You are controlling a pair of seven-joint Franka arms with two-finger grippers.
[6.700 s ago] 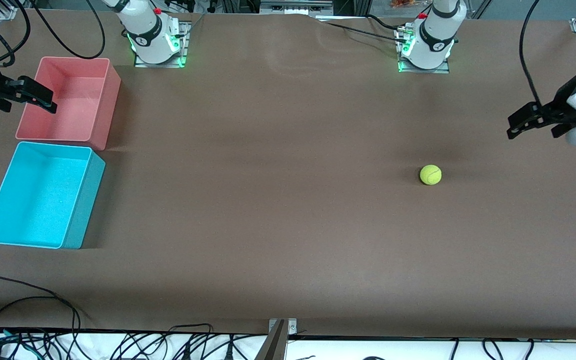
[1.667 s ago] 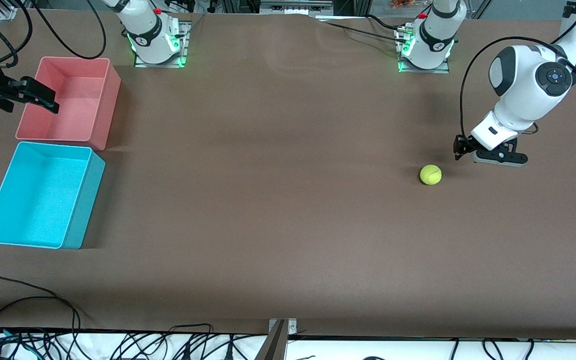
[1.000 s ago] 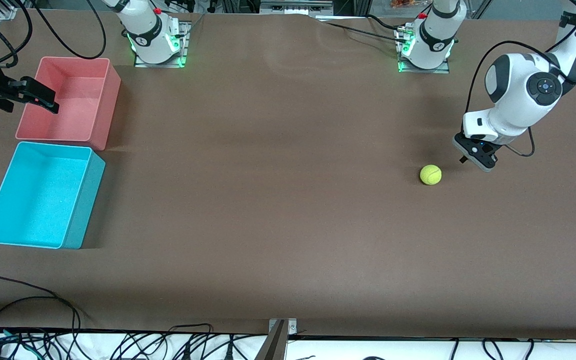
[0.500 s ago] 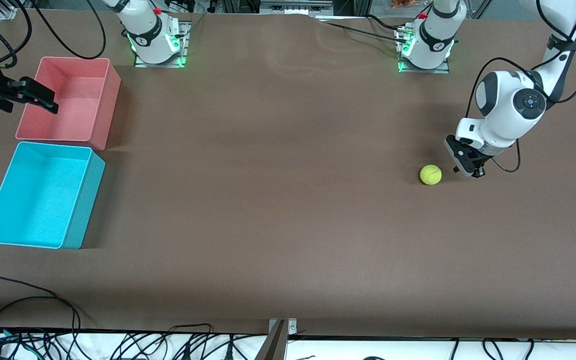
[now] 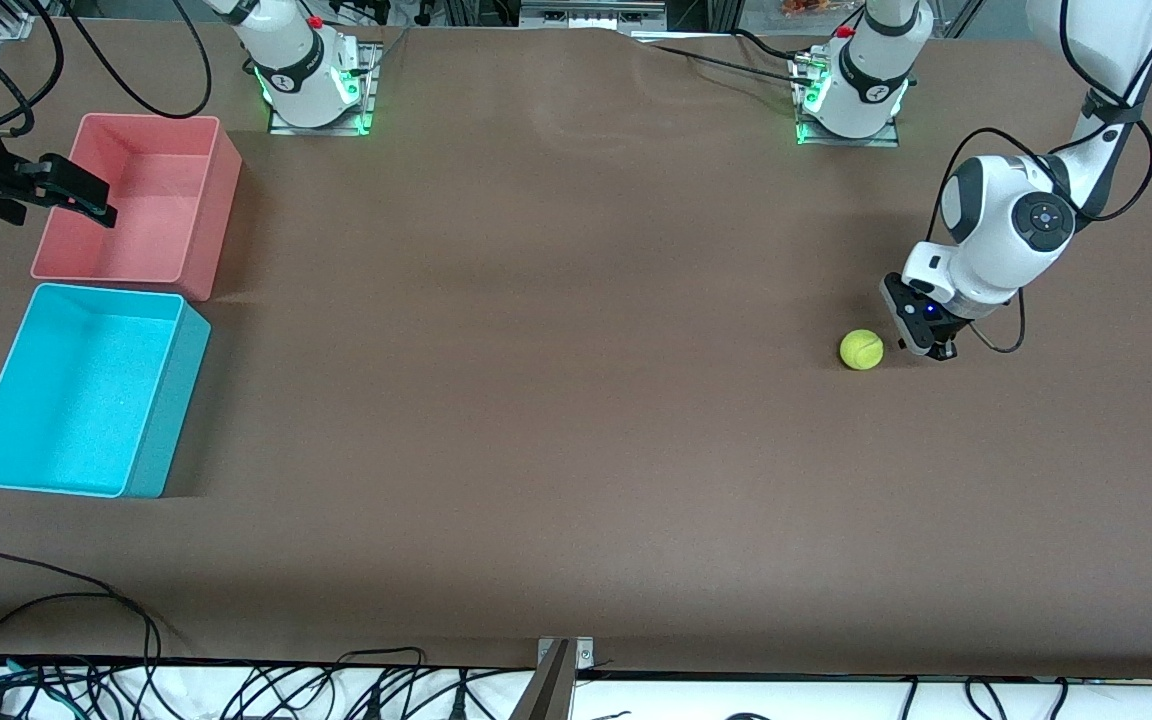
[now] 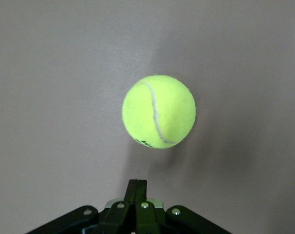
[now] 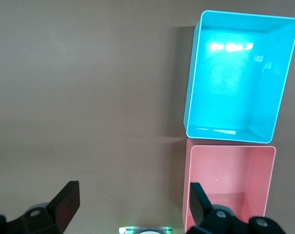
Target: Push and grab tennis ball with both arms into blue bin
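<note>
Left claw (image 5: pixel 921 340), fingers pressed together, sits low just beside the ball (image 5: pixel 861 349), poised to push it. The ball lies well apart from the blue bin (image 5: pixel 151 440); right claw (image 5: pixel 61 195) waits, spread wide, over the pink bin (image 5: pixel 211 200).

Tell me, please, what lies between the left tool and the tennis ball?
Only bare table: the left wrist view shows the shut left tool short of the tennis ball.

High front camera faces both bases; wrist cameras look down, seemingly closer.
</note>
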